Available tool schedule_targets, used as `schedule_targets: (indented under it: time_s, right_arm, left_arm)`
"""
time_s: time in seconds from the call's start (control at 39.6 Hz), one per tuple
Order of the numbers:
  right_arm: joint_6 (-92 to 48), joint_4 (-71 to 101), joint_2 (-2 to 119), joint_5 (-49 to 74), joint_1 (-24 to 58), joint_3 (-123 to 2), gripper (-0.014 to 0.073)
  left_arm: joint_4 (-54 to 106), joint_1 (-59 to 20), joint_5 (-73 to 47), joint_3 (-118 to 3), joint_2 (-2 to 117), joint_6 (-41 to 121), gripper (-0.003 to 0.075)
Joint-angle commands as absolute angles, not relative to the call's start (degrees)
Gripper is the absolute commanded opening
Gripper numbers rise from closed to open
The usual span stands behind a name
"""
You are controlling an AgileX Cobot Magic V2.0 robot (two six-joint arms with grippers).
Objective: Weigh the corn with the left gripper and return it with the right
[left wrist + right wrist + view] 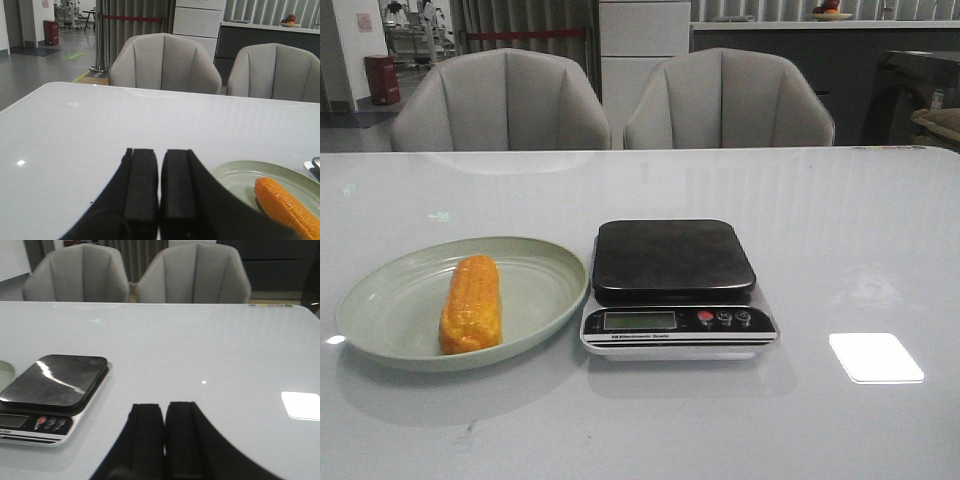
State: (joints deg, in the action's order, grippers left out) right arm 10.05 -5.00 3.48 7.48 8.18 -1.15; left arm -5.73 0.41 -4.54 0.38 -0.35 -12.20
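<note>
The orange-yellow corn (471,304) lies lengthwise in a pale green plate (380,310) on the left of the white table. Right beside the plate stands a kitchen scale (675,288) with a bare dark platform. No gripper shows in the front view. In the left wrist view my left gripper (160,152) is shut with nothing between its black fingers, well above the table, with the plate (235,175) and corn (285,205) just off to one side. In the right wrist view my right gripper (164,406) is shut and empty, a short way from the scale (52,390).
Two grey chairs (500,105) (728,100) stand behind the table's far edge. A bright light patch (875,357) reflects on the tabletop right of the scale.
</note>
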Motion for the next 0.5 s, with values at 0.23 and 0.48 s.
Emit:
schedule_targets:
  time_s: [0.23, 0.48]
  right_arm:
    - [9.34, -5.83, -1.64, -3.04, 5.17, 2.08, 0.0157]
    - [9.34, -5.83, -1.69, -3.08, 5.17, 2.08, 0.0157]
  left_arm:
    - [-5.38, 0.52, 0.0, 2.2, -1.54, -12.32, 0.0114]
    - [-5.38, 0.52, 0.0, 2.2, -1.54, -12.32, 0.0114]
